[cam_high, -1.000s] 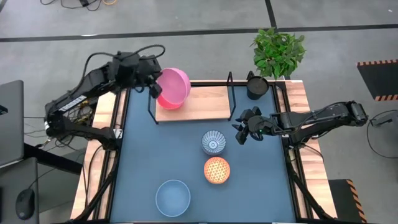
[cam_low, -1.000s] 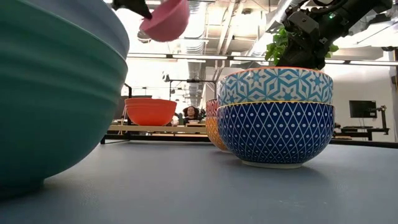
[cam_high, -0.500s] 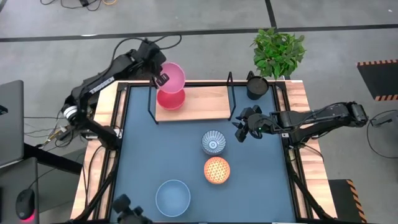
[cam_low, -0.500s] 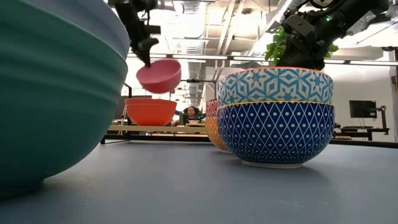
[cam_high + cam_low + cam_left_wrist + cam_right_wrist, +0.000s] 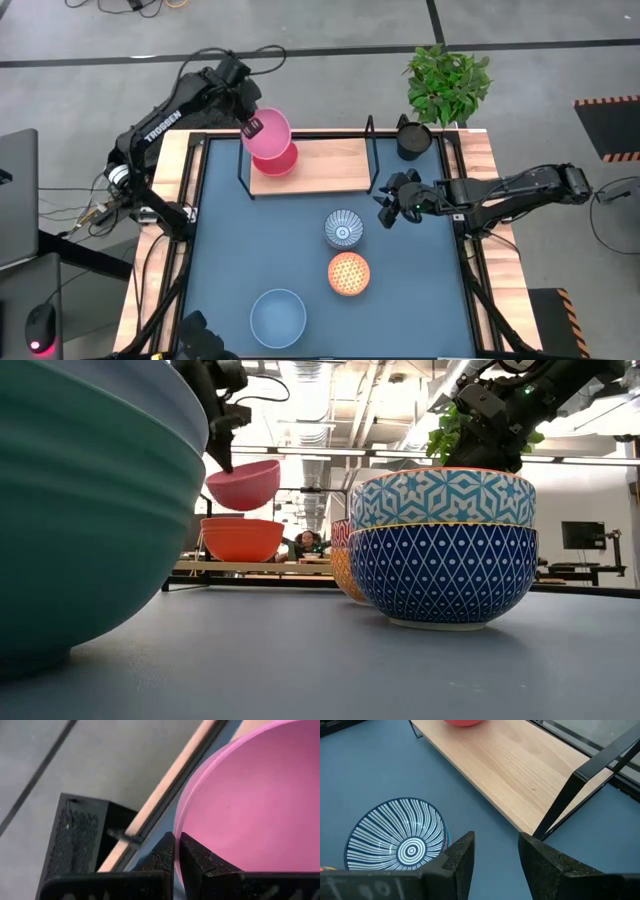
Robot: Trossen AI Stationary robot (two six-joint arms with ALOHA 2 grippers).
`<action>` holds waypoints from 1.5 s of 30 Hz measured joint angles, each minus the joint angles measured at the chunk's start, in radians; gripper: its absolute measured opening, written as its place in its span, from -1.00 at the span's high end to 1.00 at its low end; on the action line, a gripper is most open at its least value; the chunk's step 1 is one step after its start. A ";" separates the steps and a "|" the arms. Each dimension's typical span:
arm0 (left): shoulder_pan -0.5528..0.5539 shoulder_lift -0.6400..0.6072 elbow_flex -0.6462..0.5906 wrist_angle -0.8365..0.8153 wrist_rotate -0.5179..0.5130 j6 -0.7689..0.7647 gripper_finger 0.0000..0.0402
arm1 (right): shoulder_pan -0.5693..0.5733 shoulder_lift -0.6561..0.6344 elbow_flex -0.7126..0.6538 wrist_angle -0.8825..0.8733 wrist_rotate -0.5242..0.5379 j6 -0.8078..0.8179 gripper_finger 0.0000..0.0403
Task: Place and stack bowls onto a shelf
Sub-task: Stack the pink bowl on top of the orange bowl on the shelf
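High view: the pink bowl (image 5: 268,135) is held by its rim in the left gripper (image 5: 251,127), above the left end of the shelf (image 5: 330,165), directly over a red-orange bowl (image 5: 283,161) that rests on the wooden board. In the left wrist view the two dark fingers (image 5: 192,860) are seen pinched narrowly on the pink rim, one on each side of the wall. In the low view the pink bowl (image 5: 242,484) is seen hanging upright, apart from the red-orange bowl (image 5: 242,539) beneath it. The right gripper (image 5: 388,212) is held well above the tabletop (image 5: 230,250), just beside the shelf's right end and near the blue-patterned bowl (image 5: 343,229); in the right wrist view its fingers (image 5: 457,857) are seen parted, with nothing between them. The orange dotted bowl (image 5: 348,272) is placed just in front of the patterned one, and the pale blue bowl (image 5: 277,317) is set nearer the front edge. A black cup (image 5: 412,139) and a potted plant (image 5: 447,83) are seen at the far right corner.
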 joint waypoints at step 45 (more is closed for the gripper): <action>0.022 0.378 0.322 -0.359 0.205 0.042 1.00 | -0.038 0.000 0.000 -0.053 -0.002 -0.009 0.12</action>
